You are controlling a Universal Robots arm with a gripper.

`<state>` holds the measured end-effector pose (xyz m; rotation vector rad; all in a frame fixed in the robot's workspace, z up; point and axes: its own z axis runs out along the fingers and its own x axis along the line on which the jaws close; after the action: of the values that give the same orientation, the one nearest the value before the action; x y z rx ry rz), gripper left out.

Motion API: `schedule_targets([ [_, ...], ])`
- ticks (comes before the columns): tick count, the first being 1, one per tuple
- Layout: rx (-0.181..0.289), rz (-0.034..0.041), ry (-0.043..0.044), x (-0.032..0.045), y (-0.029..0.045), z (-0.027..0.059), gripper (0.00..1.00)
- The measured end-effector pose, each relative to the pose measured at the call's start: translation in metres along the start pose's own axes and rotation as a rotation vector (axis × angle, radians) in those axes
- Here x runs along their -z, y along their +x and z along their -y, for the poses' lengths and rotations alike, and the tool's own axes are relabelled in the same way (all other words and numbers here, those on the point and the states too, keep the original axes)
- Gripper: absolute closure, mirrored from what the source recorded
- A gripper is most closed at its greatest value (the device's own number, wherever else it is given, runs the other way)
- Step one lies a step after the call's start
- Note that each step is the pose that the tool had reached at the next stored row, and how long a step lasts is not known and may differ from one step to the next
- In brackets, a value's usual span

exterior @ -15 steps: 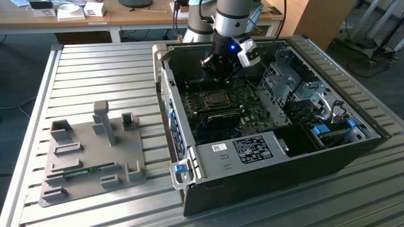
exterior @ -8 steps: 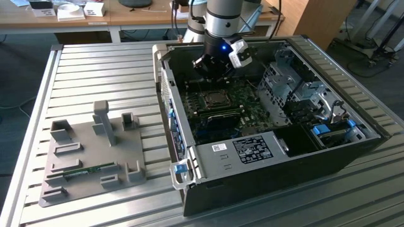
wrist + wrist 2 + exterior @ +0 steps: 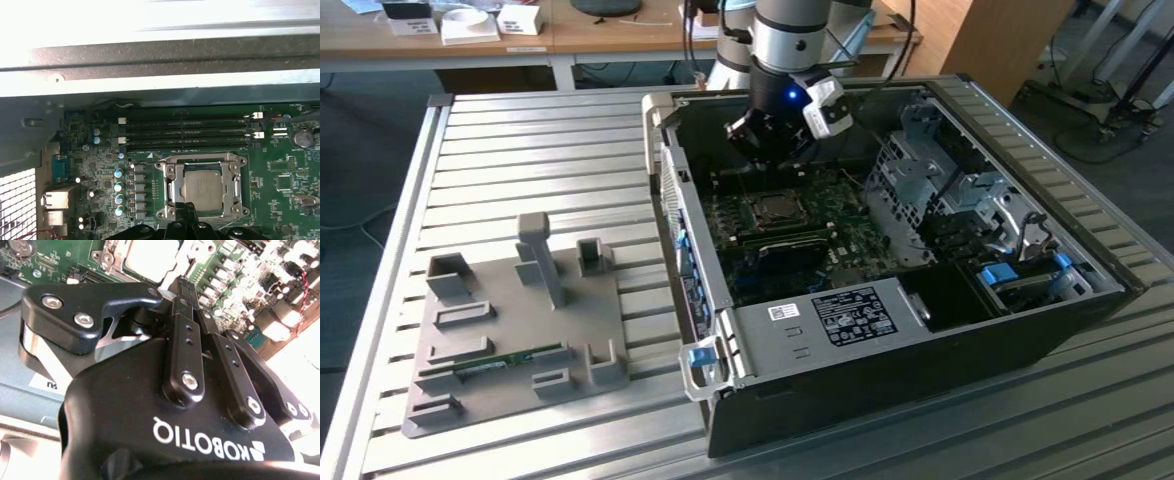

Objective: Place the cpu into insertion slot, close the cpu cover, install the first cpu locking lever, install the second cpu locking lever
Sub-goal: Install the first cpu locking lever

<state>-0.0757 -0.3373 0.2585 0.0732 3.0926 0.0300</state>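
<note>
The cpu point(image 3: 202, 187), a silvery square chip, lies in the insertion slot point(image 3: 239, 212) on the green motherboard point(image 3: 280, 180). The cpu cover point(image 3: 170, 186), a silver frame with a window, lies flat around the chip. My gripper point(image 3: 189, 207) hovers just over the near edge of the socket, its black fingers pressed together with nothing between them. In the second wrist view the gripper point(image 3: 182, 284) points at the bright chip point(image 3: 150, 257). In the exterior view the gripper point(image 3: 774, 150) hangs inside the open computer case above the socket point(image 3: 774, 208).
Long black memory slots point(image 3: 185, 132) run beside the socket. The case's metal wall point(image 3: 150, 55) rises behind them. A drive cage point(image 3: 947, 190) and a labelled metal box point(image 3: 854, 315) crowd the case. A grey fixture point(image 3: 507, 330) with a green memory stick point(image 3: 494, 362) sits on the exterior view's left.
</note>
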Motion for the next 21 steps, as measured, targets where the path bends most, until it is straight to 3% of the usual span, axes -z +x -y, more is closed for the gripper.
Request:
schedule_targets([
  [5, 0.0, 0.0029, -0.0002, 0.0014, 0.0047, 0.0002, 0.89],
  [14, 0.0, 0.0055, -0.0003, 0.002, 0.0357, 0.0021, 0.89],
  [21, 0.0, 0.0059, -0.0003, 0.0025, 0.0472, 0.0026, 0.89],
])
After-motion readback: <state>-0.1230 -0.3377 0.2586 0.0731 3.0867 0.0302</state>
